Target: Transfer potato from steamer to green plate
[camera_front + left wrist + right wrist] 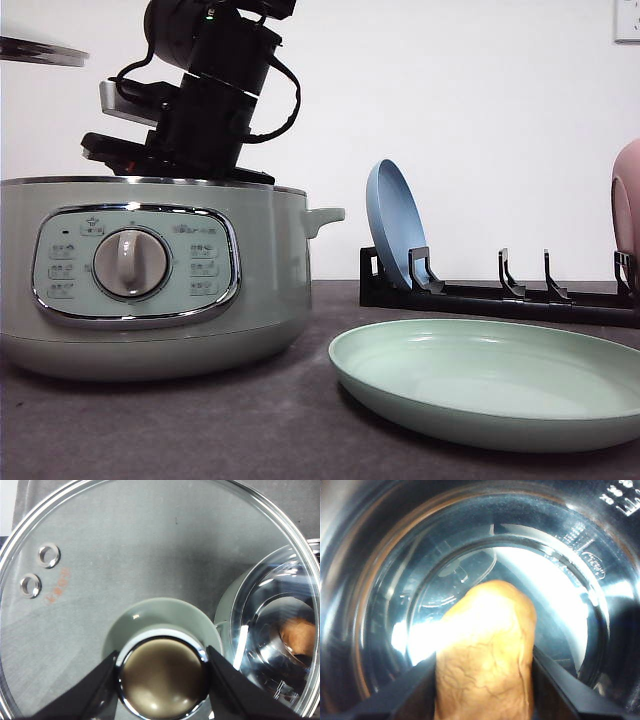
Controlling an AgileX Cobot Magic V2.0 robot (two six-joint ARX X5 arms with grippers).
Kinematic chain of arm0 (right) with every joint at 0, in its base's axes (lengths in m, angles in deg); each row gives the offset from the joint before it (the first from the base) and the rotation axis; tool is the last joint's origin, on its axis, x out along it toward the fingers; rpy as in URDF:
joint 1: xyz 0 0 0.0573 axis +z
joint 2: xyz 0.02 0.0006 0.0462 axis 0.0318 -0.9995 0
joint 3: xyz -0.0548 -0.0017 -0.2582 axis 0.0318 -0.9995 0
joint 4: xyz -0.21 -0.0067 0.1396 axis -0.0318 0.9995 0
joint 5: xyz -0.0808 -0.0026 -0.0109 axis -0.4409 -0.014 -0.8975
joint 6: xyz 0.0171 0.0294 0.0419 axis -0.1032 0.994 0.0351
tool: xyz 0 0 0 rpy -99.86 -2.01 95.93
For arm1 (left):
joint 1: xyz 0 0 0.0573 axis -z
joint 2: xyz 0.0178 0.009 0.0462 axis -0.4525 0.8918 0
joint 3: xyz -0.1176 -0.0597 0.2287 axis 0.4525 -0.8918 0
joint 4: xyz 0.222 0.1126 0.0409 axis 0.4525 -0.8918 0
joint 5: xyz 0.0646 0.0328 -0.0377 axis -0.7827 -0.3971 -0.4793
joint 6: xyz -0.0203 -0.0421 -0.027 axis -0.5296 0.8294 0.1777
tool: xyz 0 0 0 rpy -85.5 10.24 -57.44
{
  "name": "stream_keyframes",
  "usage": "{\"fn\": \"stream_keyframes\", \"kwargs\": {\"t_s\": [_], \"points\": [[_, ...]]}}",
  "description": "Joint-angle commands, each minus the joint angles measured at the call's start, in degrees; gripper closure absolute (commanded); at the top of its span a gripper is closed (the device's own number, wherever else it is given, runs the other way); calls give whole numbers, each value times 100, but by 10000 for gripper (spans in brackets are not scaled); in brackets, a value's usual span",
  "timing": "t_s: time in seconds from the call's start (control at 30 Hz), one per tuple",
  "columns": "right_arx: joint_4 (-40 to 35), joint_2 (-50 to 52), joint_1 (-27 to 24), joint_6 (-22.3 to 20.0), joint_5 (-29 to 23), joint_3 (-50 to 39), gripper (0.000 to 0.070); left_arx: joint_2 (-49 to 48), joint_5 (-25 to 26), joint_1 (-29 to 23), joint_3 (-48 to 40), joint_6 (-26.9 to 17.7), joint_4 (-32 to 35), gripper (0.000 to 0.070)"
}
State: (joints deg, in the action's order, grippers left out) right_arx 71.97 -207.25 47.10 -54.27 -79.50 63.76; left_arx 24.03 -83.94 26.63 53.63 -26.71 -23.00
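The pale green steamer (150, 280) stands at the left with its lid off. My right arm (205, 95) reaches down into it from above. Inside the shiny pot, the orange-brown potato (487, 650) sits between the fingers of my right gripper (485, 682), which press on both its sides. My left gripper (162, 680) is shut on the knob of the glass lid (100, 580) and holds it up at the far left (40, 50). Through the glass I see the open pot with the potato (299, 636) in it. The green plate (490, 385) lies bare at the front right.
A black dish rack (500, 295) stands behind the green plate with a blue plate (393, 225) upright in it. A pink plate (627, 200) shows at the right edge. The steamer's side handle (325, 215) points toward the rack. Dark tabletop lies between steamer and plate.
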Motion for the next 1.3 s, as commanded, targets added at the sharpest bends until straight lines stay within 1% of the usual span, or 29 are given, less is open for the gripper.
{"fn": "stream_keyframes", "kwargs": {"t_s": [0.0,0.3,0.4,0.47,0.6,0.73,0.83,0.9,1.0,1.13,1.27], "points": [[4,23,24,-39,-17,181,529,-13,4,-13,186,-28,186,700],[120,841,-117,-50,-15,262,529,-13,13,-9,186,-28,188,700],[263,1220,-193,-74,-13,262,529,-13,187,-9,186,-28,190,700],[427,1528,-270,-101,-10,262,529,-13,306,-9,186,-28,189,700],[809,2067,-467,-111,0,260,529,-15,377,11,186,-28,186,700],[1291,2517,-759,-111,-2,234,530,-15,595,63,186,-28,187,700],[1582,2801,-995,-113,2,95,530,-15,628,146,186,-28,190,700],[1596,3072,-1154,-114,5,-220,530,-15,685,216,186,-28,188,700],[1364,3579,-1343,-111,5,-1027,530,-15,846,344,186,-28,190,700],[690,4491,-1532,-111,64,-2609,530,-15,980,580,186,-28,195,700],[129,5230,-1623,6,70,-3924,530,-15,1025,847,186,-28,197,700]]}}
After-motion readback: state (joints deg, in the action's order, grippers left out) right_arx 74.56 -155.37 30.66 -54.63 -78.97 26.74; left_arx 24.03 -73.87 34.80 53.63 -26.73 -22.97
